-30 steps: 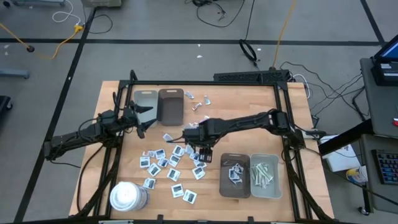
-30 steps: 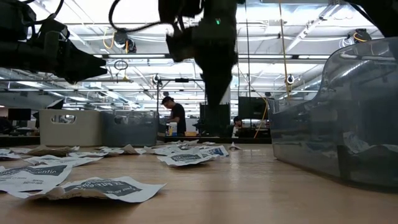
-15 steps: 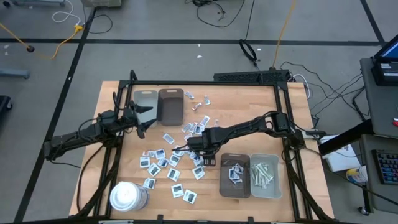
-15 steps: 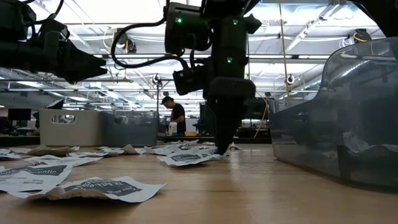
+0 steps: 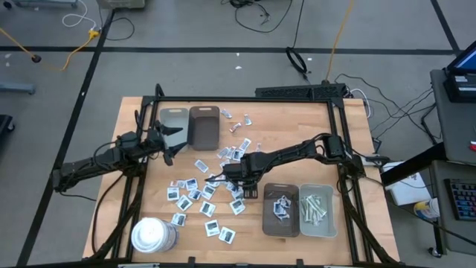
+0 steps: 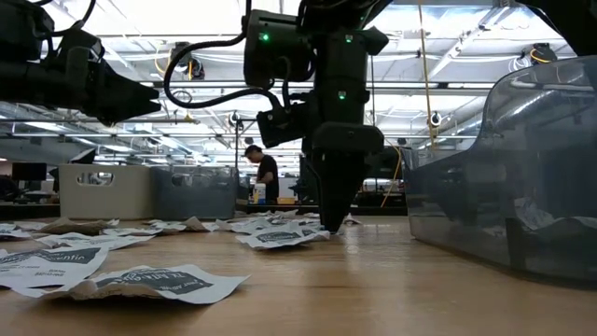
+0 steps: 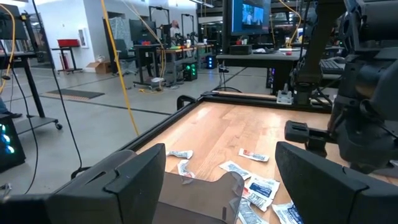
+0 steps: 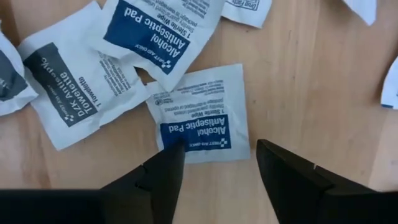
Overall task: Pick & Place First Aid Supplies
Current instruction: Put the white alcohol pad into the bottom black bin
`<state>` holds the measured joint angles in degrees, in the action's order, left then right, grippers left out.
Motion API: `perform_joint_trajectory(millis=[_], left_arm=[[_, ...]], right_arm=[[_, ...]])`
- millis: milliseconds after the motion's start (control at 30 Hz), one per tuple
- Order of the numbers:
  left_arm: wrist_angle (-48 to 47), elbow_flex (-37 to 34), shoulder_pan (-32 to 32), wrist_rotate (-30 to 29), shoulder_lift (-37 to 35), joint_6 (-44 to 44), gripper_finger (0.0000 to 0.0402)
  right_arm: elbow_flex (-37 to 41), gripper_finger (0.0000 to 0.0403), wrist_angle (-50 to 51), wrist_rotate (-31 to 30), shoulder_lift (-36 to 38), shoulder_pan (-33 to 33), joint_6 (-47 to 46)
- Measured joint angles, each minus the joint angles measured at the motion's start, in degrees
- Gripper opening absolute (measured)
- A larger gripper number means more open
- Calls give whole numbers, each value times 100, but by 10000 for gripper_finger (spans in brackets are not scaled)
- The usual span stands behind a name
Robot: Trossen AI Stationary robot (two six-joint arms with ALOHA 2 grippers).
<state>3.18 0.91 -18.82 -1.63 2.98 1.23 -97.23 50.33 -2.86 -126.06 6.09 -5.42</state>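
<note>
White square packets (image 5: 195, 195) with dark-blue print lie scattered over the middle of the wooden bench (image 5: 297, 126), mostly toward seven o'clock from its centre, with a few more near the grey tray (image 5: 174, 119) and brown tray (image 5: 204, 126) at eleven o'clock; the right hand (image 5: 247, 190) is lowered at the scatter's three o'clock edge, its two dark fingers (image 8: 158, 177) parted on either side of one alcohol antiseptic pad (image 8: 200, 115) that lies flat on the wood, not gripped; the left hand (image 5: 168, 147) hangs above the bench at nine o'clock, fingers spread wide and holding nothing; a large white cylinder (image 5: 152, 235) stands at seven o'clock; two more trays (image 5: 299, 211) sit at five o'clock, holding supplies.
</note>
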Motion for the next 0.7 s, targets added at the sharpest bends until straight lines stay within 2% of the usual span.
perform_joint_trajectory(millis=[100, 300, 467, 700], left_arm=[[0, 0, 1, 0, 0, 0, 306], [0, 0, 0, 0, 0, 0, 306], [0, 0, -1, 0, 0, 0, 306], [0, 0, 0, 0, 0, 0, 306]], right_arm=[[0, 152, 2, -3, -4, 6, 106], [4, 19, 31, 60, -6, 45, 290], [14, 6, 175, 6, 189, 50, 163], [-239, 2, 928, 166, 741, 37, -143]])
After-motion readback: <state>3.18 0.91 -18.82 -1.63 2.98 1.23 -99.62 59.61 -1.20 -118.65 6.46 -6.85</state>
